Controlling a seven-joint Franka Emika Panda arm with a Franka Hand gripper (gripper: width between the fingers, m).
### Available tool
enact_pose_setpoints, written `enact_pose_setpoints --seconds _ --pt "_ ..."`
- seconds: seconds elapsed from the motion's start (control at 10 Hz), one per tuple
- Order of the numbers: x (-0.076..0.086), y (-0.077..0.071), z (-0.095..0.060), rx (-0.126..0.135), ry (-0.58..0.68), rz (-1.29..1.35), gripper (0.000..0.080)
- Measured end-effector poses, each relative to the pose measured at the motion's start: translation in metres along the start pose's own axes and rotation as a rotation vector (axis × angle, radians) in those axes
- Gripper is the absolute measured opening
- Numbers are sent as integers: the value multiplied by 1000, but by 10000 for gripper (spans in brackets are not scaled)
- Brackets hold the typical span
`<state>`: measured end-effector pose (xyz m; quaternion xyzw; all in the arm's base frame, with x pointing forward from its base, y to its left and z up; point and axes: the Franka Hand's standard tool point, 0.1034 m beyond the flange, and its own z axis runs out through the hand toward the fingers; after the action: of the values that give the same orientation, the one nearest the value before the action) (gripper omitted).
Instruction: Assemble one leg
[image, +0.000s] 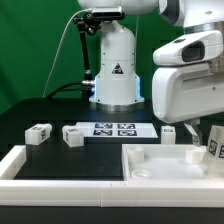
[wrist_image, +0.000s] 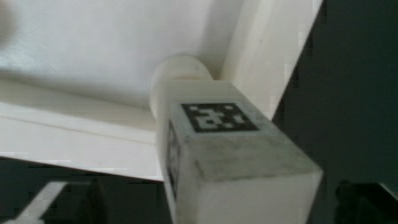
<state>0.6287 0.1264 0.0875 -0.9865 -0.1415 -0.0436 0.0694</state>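
**Operator:** Where does my part stand?

**Spotter:** Your small white blocky plastic leg with black-and-white square tags (wrist_image: 222, 140) is between the gripper's jaws. It is at the exterior view's right, over the large white square recessed plastic panel (image: 150, 152). The jaws look wide open, but the pads are mostly hidden, so that is my reading only.

**Operator:** Which step am I on?

**Spotter:** Seating, I judge. In the wrist view the leg's rounded end sits at the panel's inner corner. I cannot tell whether it is touching or just shy.

**Operator:** And next?

**Spotter:** You'll want that end lined up true with the corner, then pressed and turned home without tilting. One spare leg (image: 40, 133) and a second spare leg (image: 72, 136) lie well apart to the left, farther back. The second is just beside the thin white marker board (image: 112, 129). Leave them.
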Motion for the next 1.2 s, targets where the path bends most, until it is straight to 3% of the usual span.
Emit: enact_pose_setpoints --seconds 0.2,0.3,0.4,0.8,1.2 --pt "0 0 0 0 0 0 411" --pt "0 1 0 -2 2 0 411" --pt "1 3 -1 -3 4 2 307" --pt "2 4 -1 -1 10 105 306" --pt "2 15 -1 14 52 624 306"
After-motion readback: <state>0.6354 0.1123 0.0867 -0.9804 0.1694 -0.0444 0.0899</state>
